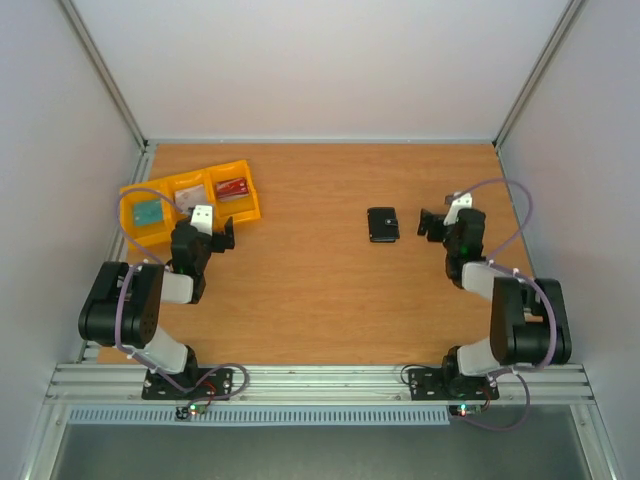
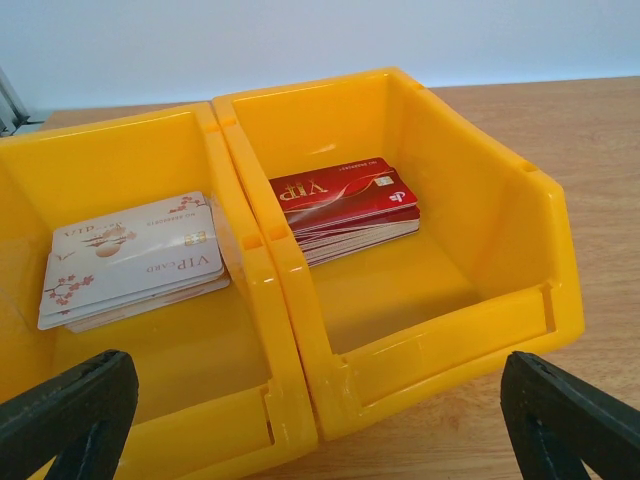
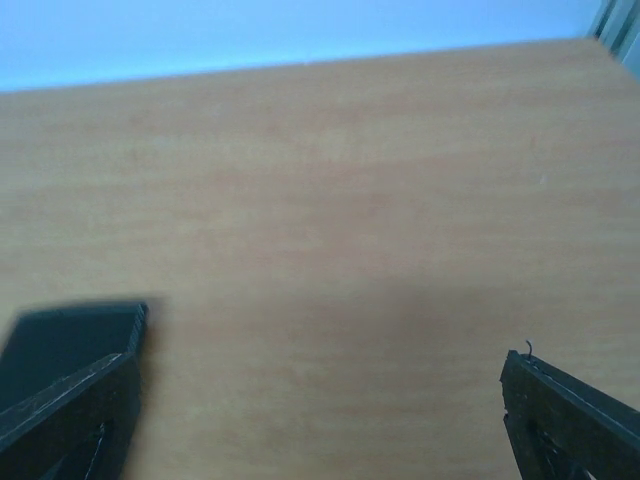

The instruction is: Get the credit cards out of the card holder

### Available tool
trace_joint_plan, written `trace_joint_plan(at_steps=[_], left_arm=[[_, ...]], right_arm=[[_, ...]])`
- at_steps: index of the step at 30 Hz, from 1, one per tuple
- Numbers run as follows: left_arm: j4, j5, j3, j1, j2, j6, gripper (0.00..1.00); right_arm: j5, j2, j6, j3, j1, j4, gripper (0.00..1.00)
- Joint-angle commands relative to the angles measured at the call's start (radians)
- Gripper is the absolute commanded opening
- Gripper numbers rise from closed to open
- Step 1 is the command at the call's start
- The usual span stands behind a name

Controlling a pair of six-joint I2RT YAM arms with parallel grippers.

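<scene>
The card holder (image 1: 383, 224), a small black wallet folded shut, lies flat on the wooden table right of centre. The credit cards are in the yellow bins. My right gripper (image 1: 431, 223) hovers just right of the holder, open and empty. In the right wrist view the holder (image 3: 70, 338) shows as a dark blurred block at the lower left, behind my right gripper's left fingertip (image 3: 75, 415), outside the gap of the right gripper (image 3: 320, 425). My left gripper (image 1: 227, 235) is open and empty by the yellow bins (image 1: 190, 200), far from the holder.
In the left wrist view the open left gripper (image 2: 320, 425) faces two yellow bins (image 2: 500, 250): a stack of whitish VIP cards (image 2: 130, 258) in one, red VIP cards (image 2: 345, 205) in the other. A third bin holds a teal card (image 1: 148, 213). Walls enclose the table.
</scene>
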Motion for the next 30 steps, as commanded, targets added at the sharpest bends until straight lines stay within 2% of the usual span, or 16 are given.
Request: trace_joint_plan(at_steps=[1,3,5,9,11,13,15,18,24,26,30], left_arm=[[0.037,-0.005,0.017,-0.001,-0.012,0.001,0.99],[-0.035,-0.022,0.036,0.0,-0.065,-0.005,0.99],[-0.262,-0.056,0.111,0.005,-0.155,-0.024,0.99],[-0.511,0.04,0.226,0.009,-0.339,0.024,0.99],[-0.791,0.073,0.382,0.009,-0.387,0.06,0.99],[-1.189,0.085,0.606,0.009,-0.358,0.059,0.99],[-1.499,0.157,0.799,0.009,-0.31,0.096,0.99],[-1.803,0.223,0.986,0.009,-0.279,0.162,0.99],[-2.089,0.25,1.137,0.009,-0.306,0.188,0.99],[-2.102,0.276,1.143,0.009,-0.33,0.192,0.99],[-2.083,0.391,1.134,0.009,-0.383,0.195,0.99]], right_arm=[[0.039,-0.166,0.103,0.217,0.006,-0.463,0.99],[0.077,-0.187,0.142,0.322,0.034,-0.655,0.99],[0.106,-0.191,0.182,0.408,0.081,-0.819,0.98],[0.05,-0.113,0.221,0.597,0.202,-1.121,0.98],[0.063,-0.046,0.234,0.694,0.264,-1.243,0.98],[0.063,0.026,0.239,0.784,0.315,-1.331,0.98],[0.059,0.103,0.234,0.871,0.349,-1.4,0.98],[0.04,0.207,0.239,0.967,0.362,-1.469,0.98],[0.088,0.36,0.236,1.04,0.365,-1.536,0.99],[0.121,0.385,0.231,1.033,0.367,-1.541,0.99],[0.089,0.448,0.215,1.026,0.366,-1.537,0.98]])
